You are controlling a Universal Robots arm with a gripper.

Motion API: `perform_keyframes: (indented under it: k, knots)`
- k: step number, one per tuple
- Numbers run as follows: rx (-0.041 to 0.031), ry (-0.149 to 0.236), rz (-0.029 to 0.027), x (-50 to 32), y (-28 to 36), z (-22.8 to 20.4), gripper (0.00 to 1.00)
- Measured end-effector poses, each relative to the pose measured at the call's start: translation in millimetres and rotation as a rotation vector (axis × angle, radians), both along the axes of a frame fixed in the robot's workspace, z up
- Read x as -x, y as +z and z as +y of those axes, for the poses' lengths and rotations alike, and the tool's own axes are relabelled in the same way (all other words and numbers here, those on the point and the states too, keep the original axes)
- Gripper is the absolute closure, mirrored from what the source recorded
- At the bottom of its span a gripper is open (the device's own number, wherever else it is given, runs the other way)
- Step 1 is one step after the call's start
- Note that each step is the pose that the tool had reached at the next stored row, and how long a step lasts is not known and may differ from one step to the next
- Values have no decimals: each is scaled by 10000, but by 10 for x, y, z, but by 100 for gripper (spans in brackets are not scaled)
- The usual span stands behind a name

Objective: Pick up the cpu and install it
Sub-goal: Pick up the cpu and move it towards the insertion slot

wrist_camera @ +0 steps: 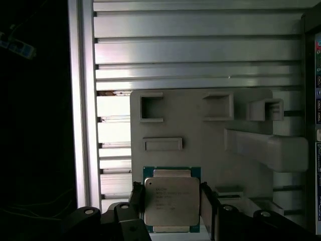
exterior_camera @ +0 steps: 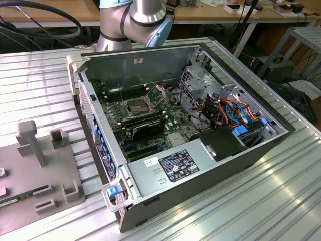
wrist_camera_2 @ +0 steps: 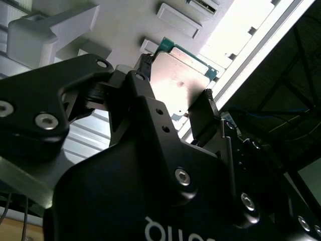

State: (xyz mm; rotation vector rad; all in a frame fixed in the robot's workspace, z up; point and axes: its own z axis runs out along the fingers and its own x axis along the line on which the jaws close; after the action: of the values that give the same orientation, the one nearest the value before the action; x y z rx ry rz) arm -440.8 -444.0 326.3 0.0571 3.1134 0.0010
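Observation:
The cpu is a thin square chip with a dull silver top and a green rim. It sits between the two black fingers of my gripper, which is shut on its opposite edges. In the second wrist view the cpu shows from the other side, with my gripper clamped on it. Beneath it lies the grey fixture plate. The chip hangs well above the plate. The dark socket stands open on the motherboard inside the computer case.
The fixture plate carries raised blocks, an upright post and a green memory stick. The case walls stand around the motherboard, with cables and a power supply inside. The arm's base stands behind the case on the ribbed aluminium table.

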Motion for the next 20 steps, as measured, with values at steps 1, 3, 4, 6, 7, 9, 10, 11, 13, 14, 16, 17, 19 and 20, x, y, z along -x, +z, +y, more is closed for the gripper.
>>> perform_keyframes:
  k: [1,3,4,6,7,9,10,11,13,14,16,17,19,20]
  knots:
    - [1,0,1,0,1,0,45]
    - [1,0,2,0,3,0,45]
    - [1,0,2,0,4,0,45]
    - [2,0,3,0,8,0,45]
    - [2,0,3,1,11,0,45]
    - [3,0,4,0,21,0,45]
    - [2,0,3,0,26,0,45]
    - [1,0,2,0,30,0,45]
    - [1,0,2,0,39,0,45]
    - [1,0,2,0,44,0,45]
    - [0,0,1,0,55,0,45]
    - [1,0,2,0,62,0,45]
    - [1,0,3,0,76,0,45]
    - [1,0,2,0,83,0,45]
